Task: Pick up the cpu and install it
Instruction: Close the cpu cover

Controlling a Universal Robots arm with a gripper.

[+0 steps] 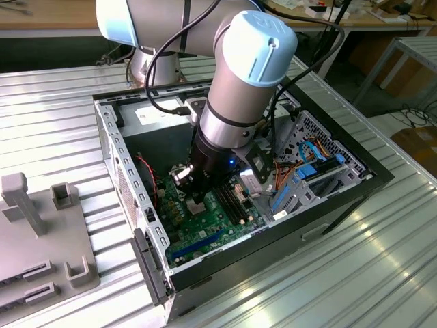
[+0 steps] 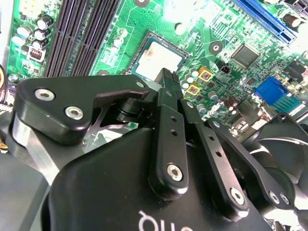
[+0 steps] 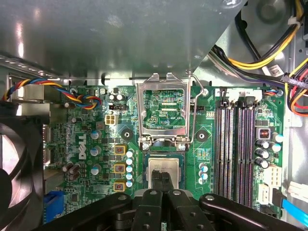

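First wrist view: gripper fingers together, tips over cpu lying in socket; retention frame open. Risk: downward push on skewed cpu could damage socket.

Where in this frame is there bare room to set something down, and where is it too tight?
Free: the ribbed table between the grey fixture and the computer case, and the table strip on the exterior view's right of the case. Crowded: the motherboard around the hand over the cpu, hemmed by memory slots, capacitors and the fan.
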